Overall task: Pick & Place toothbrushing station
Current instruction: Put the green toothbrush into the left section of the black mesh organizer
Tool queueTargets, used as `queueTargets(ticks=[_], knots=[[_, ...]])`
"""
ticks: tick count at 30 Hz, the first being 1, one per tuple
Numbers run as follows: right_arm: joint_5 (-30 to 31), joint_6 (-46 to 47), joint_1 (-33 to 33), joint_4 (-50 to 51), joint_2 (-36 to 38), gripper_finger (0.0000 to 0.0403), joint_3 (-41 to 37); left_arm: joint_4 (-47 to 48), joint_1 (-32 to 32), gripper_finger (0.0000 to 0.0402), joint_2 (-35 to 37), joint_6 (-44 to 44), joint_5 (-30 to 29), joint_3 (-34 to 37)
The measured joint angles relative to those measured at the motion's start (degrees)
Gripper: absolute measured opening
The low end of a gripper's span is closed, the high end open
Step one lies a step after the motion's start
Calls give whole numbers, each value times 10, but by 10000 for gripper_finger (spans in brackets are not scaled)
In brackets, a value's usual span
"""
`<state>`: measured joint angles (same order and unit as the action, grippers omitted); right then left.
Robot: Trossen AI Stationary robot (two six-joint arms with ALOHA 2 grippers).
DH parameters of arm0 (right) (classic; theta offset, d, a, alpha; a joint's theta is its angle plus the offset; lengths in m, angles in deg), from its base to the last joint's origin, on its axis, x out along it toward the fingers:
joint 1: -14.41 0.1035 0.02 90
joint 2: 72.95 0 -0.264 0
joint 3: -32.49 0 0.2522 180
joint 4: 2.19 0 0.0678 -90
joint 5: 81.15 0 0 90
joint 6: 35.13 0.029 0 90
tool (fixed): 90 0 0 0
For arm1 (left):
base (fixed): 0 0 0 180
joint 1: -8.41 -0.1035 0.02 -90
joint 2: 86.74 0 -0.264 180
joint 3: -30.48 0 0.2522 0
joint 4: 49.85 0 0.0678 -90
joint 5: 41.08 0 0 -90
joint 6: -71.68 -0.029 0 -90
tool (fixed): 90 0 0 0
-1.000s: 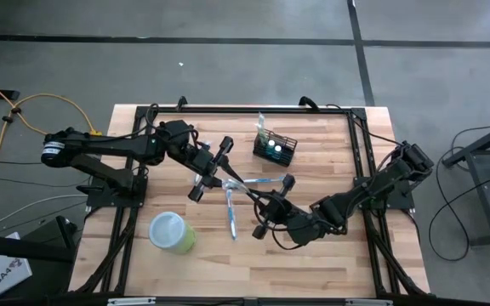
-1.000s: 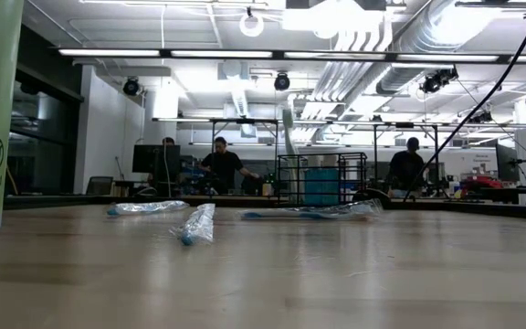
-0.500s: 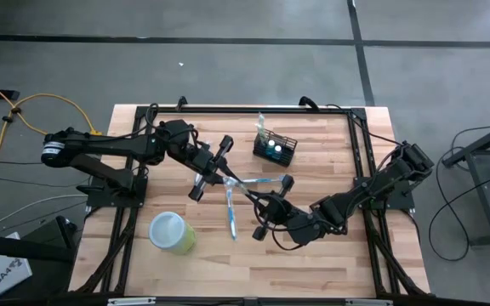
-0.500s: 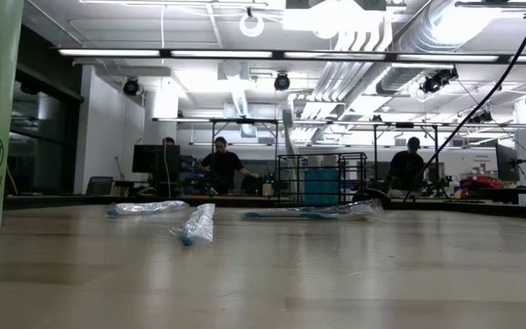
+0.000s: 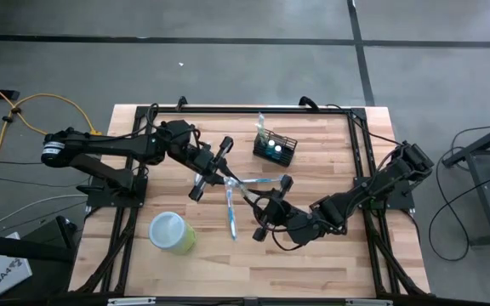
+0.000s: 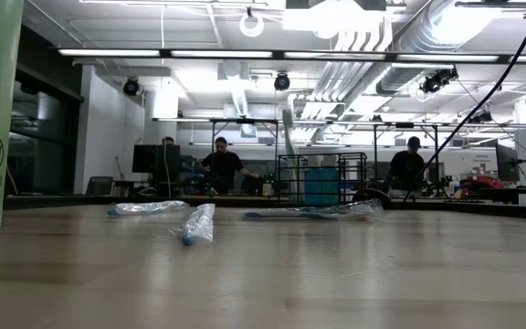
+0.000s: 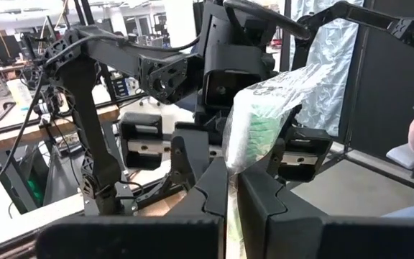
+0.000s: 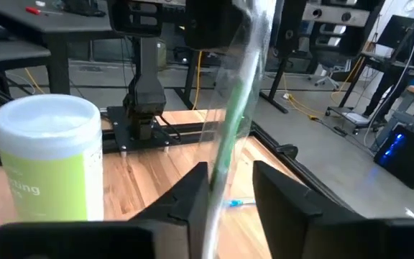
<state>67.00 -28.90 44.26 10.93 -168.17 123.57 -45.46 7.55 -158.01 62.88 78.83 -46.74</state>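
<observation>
While both arms met over the middle of the table (image 5: 313, 255), the left gripper (image 5: 210, 171) had its two fingers (image 7: 207, 191) pressed together on one end of a toothbrush in a clear plastic wrapper (image 7: 259, 115), so that this wrapped brush (image 5: 238, 181) hung in the air between the two grippers. At its other end the right gripper (image 5: 270, 206) stood with its fingers (image 8: 192, 188) parted a little, the wrapper (image 8: 230, 122) passing through the gap between them; whether those fingers pressed on it could not be told. Just below the left gripper, on the wood, lay another wrapped blue toothbrush (image 5: 230, 211), and a further one (image 5: 258, 180) lay just beyond the held brush, toward the basket. The black wire basket (image 5: 275, 148) stood apart from both grippers, beyond the right gripper toward the far edge of the table, upright, with two round-topped items inside and a wrapped brush rising from its far corner. A light-green cup (image 5: 172, 232) stood near the table's front edge, on the left gripper's side and well clear of it; the right wrist view showed this cup (image 8: 47, 158) close by. Across the table top, the basket (image 6: 322, 179) appeared behind three wrapped brushes (image 6: 199, 222), with people at benches in the room beyond.
</observation>
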Motion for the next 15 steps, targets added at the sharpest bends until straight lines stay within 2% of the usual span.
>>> queueTargets(ticks=[7, 11, 15], knots=[[10, -30, 6, 1, 0, 142, 0, 30, -1, 3, 0, -27, -51, 0], [67, -33, 32, 23, 0, 151, 0, 46, -17, 2, 0, -48, -99, 0], [130, 15, 74, 72, 0, 149, 0, 42, -52, 2, -10, -44, -101, 0]])
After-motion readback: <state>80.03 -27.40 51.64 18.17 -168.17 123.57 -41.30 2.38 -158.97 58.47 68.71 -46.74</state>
